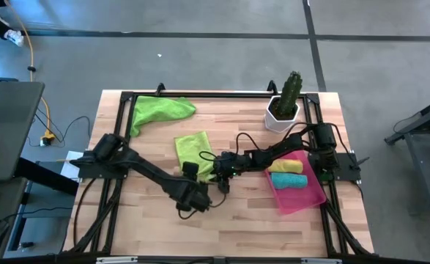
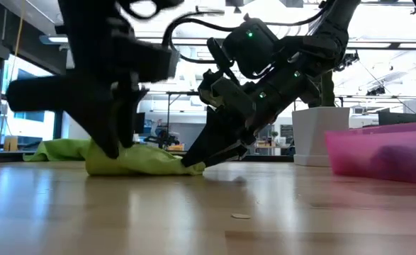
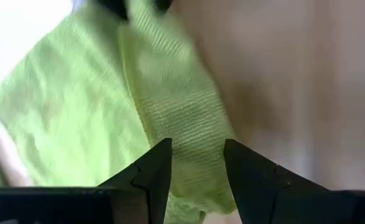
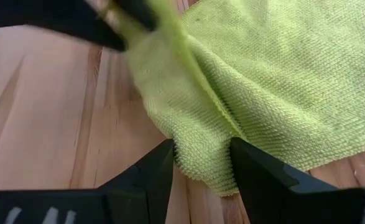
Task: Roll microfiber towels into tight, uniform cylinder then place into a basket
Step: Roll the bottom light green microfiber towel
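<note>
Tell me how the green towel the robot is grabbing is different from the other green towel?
The near lime towel lies mid-table, partly folded, with the left gripper and right gripper at its edge. The far lime towel lies rumpled and spread at the back, untouched. Both are lime green and not yet rolled.

A lab or workshop: grey concrete floor, benches, ceiling strip lights.

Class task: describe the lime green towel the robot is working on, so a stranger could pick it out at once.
Start at the wooden table and go to its middle, where both arms meet. The towel there is lime green, with the left claw and right claw at its near edge. Its twin lies alone at the far left corner.
</note>
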### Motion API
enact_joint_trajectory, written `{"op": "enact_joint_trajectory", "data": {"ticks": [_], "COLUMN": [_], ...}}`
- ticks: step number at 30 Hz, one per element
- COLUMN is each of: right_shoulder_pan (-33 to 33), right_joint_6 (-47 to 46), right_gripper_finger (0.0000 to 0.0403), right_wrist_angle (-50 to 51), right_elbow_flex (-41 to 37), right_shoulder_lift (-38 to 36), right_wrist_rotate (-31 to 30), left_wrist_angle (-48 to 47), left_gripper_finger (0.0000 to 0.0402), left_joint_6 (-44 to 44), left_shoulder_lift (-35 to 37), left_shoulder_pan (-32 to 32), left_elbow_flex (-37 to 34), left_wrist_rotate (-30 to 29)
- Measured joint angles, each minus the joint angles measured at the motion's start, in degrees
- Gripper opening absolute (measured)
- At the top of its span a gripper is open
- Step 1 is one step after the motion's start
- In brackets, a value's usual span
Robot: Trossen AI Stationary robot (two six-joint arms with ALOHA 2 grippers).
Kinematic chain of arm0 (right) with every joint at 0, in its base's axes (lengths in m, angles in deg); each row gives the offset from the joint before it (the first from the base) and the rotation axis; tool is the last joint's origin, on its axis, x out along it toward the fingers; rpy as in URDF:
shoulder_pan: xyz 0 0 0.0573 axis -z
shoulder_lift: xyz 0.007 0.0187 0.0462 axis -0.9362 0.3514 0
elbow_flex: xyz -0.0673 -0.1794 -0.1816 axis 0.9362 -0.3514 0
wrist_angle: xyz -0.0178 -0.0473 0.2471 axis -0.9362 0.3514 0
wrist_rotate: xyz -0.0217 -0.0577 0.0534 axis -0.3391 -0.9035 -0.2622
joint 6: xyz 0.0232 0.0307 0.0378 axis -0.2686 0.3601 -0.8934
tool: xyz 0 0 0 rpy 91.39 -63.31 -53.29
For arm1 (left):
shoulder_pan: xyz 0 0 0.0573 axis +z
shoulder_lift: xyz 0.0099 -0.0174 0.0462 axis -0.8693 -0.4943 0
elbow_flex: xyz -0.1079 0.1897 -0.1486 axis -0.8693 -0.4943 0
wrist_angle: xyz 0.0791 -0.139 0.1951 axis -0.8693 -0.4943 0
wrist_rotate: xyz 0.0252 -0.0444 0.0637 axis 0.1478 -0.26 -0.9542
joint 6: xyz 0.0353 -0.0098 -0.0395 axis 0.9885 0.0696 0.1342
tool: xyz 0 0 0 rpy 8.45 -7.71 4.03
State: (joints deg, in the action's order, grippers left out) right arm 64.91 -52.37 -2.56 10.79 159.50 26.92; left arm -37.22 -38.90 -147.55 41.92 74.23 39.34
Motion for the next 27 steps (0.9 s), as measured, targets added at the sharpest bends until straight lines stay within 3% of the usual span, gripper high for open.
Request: {"op": "enact_joint_trajectory", "data": {"ticks": [16, 23, 27], "right_shoulder_pan": [-0.02, -0.06, -0.17], "right_joint_6": [0.51, 12.11, 20.32], "right_gripper_finger": [0.0156, 0.0156, 0.0156], "right_wrist_angle": [-0.33, 1.55, 5.28], "right_elbow_flex": [-0.08, -0.31, -0.37], "right_shoulder_lift": [0.0, -2.01, -4.13], "right_wrist_rotate": [0.27, 4.0, 4.11], "left_wrist_angle": [3.79, 8.48, 11.32], "left_gripper_finger": [0.0138, 0.0138, 0.0134], "left_joint_6": [-1.03, -1.07, -1.46], "left_shoulder_lift": [0.32, 0.32, 0.32], "left_shoulder_pan": [2.71, 3.65, 3.7], "left_elbow_flex": [-6.7, -6.6, -6.62], "left_wrist_rotate": [5.97, 15.16, 16.41]}}
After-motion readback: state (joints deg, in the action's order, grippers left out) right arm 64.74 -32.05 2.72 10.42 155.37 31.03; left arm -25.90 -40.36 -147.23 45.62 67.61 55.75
